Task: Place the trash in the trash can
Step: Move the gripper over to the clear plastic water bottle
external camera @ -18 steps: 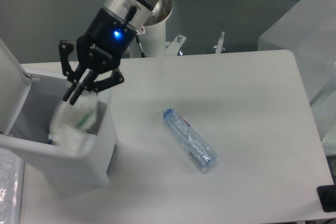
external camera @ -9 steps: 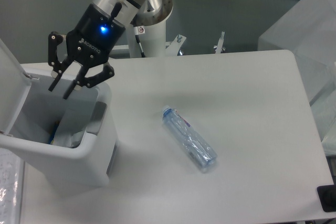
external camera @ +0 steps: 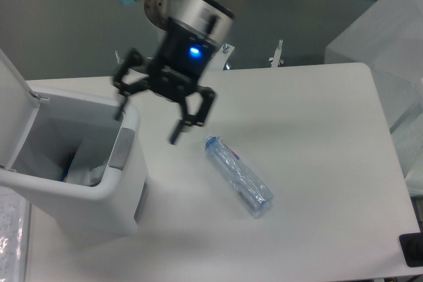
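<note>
From my screen I see the plastic bottle (external camera: 238, 176) lying on its side on the white table (external camera: 317, 137), to the lower right of the gripper (external camera: 148, 121) and a little apart from it. The bottle is clear and crumpled, with its cap end pointing up-left toward the gripper.

The trash can (external camera: 79, 163) stands at the left edge of the table, with its lid (external camera: 12, 104) swung up and open. Inside it I can see some white crumpled material (external camera: 86, 175) low in the bin, and a small blue spot beside it that I cannot identify.

The gripper hangs above the table between the trash can and the bottle. Its two fingers are spread wide, and nothing is between them. One finger (external camera: 120, 105) is over the near rim of the can; I cannot tell if it touches. A blue light (external camera: 193, 51) glows on the gripper body.
</note>
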`<action>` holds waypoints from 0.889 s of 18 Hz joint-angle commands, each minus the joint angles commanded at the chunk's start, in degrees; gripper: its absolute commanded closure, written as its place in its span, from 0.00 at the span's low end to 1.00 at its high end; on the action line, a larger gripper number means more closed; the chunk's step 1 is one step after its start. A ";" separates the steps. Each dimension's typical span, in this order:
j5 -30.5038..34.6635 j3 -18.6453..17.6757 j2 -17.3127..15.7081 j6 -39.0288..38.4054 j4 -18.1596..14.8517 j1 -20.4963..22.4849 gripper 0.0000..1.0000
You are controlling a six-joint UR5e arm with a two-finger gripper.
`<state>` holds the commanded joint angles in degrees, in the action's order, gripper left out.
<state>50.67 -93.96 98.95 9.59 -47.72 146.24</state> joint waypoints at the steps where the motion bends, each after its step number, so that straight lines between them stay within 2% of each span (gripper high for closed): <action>1: 1.96 0.09 0.54 -0.53 -0.09 0.70 0.00; 4: 5.48 -0.34 2.11 -1.59 -0.61 3.34 0.00; 8: 16.37 -1.05 5.19 -5.01 -0.53 4.22 0.00; 13: 23.06 -1.57 9.93 -7.65 -0.53 3.96 0.00; 16: 24.56 0.17 12.84 -8.01 -0.61 3.44 0.00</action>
<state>75.23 -93.79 111.79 1.58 -48.34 149.68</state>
